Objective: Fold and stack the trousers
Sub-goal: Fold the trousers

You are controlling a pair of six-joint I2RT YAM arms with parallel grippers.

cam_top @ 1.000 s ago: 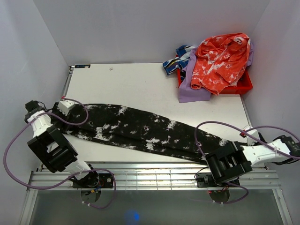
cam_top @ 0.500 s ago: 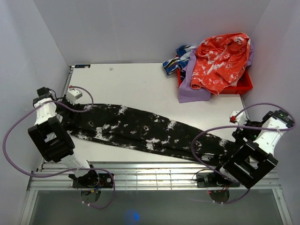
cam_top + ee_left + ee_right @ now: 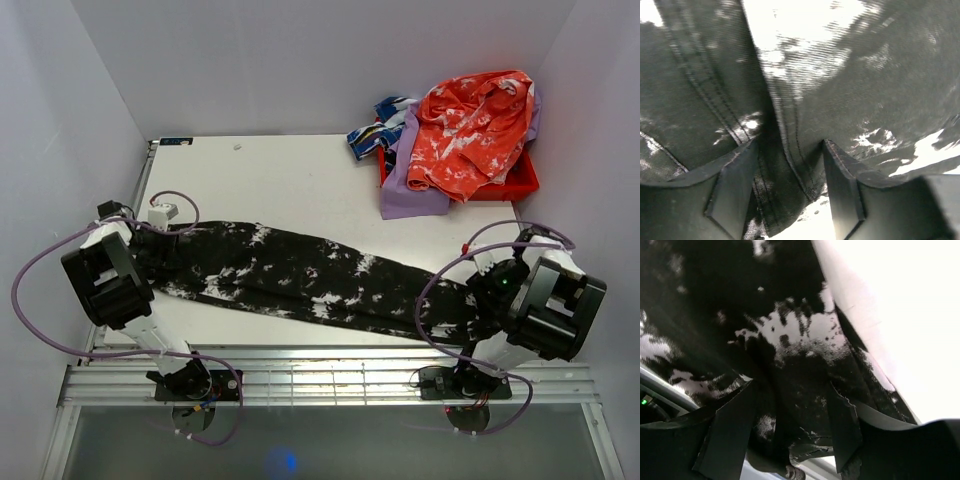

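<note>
Two ends of the trousers (image 3: 300, 280), stretched centre-left to lower right across the surface (image 3: 280, 180), lie between the parted jaws of your left gripper (image 3: 790, 146) and right gripper (image 3: 791, 388), likely poised to pinch for folding.

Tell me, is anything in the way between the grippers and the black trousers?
Nothing visible is. The left gripper and right gripper sit right on the trousers, one at each end, with cloth between their open jaws.
</note>
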